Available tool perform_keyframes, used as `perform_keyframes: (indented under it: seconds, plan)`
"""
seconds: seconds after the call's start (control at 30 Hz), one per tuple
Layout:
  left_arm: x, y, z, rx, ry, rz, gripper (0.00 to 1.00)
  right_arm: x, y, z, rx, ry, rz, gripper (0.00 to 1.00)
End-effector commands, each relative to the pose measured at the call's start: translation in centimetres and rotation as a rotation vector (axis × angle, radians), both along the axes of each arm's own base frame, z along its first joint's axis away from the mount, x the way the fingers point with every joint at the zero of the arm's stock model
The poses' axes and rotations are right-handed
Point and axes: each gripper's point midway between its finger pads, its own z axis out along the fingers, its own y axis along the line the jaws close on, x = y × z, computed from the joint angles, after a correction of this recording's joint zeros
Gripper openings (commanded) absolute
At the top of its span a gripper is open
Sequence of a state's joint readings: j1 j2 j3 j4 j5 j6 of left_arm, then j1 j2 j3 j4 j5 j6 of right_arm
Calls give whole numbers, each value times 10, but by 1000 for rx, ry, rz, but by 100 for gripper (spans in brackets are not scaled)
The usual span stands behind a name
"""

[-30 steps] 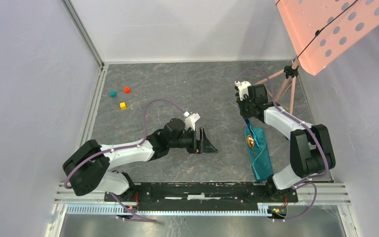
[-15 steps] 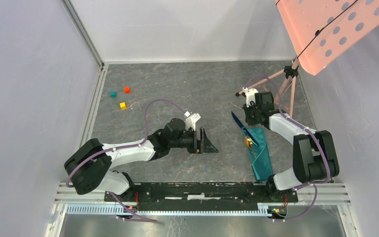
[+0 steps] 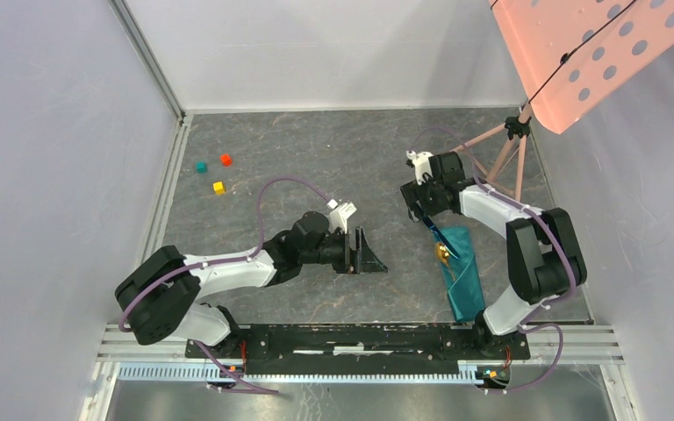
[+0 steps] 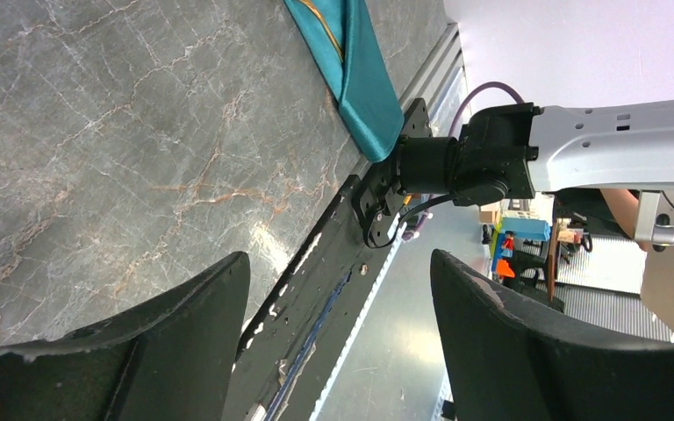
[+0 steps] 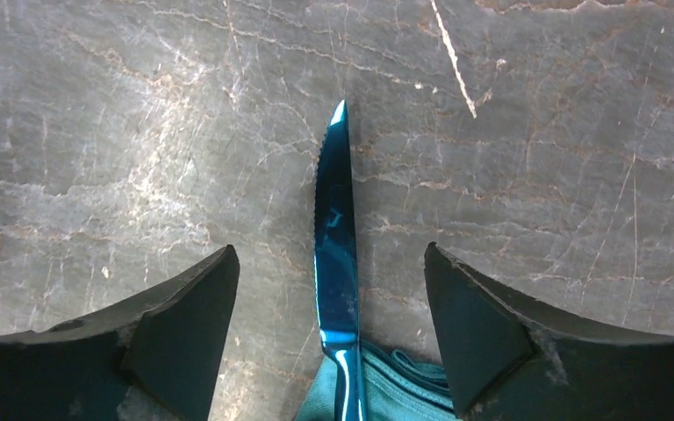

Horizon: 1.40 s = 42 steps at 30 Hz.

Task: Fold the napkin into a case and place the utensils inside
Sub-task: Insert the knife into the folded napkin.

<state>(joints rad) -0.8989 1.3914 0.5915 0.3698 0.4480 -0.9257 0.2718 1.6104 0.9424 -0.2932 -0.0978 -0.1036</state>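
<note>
Blue knife [image 5: 334,237] lies flat on the worktop [image 5: 96,132], its blade between the wide-spread fingers of the right tool [image 5: 329,254], which grips nothing. Its handle end meets the teal case [image 3: 462,272], where the gold spoon [image 3: 444,253] lies. The left tool [image 4: 340,263] is wide too, well apart from them.

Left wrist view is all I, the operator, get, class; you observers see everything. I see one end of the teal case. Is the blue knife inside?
Observer: No: the blue knife meets the case at its handle end, blade lying out on the table.
Operator: Is the right gripper holding it?
Observer: No, the right gripper stands open astride the blade, not touching.
Operator: The spoon?
Observer: The gold spoon shows near the case's far end.
</note>
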Motion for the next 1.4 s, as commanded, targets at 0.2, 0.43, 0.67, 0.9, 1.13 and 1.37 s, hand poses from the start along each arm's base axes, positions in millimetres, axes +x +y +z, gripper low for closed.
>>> perform_keyframes:
  seconds: [0.2,0.43,0.67,0.9,1.13,1.37]
  plan:
    - [-2,1,17,-56,-30,6,82,20,3,-8,-91,17,34,62]
    - [-2,3,15,-50,-30,9,82,22,15,-17,-111,26,61,49]
    - [-3,4,11,-44,-29,13,82,25,11,-13,-133,-12,50,37]
    - [-2,4,12,-45,-32,12,82,29,11,-1,-127,-68,52,21]
    - [-3,5,9,-40,-29,13,82,33,9,26,-120,-139,39,8]
    - [-3,5,10,-44,-29,11,82,26,7,31,-94,-162,29,0]
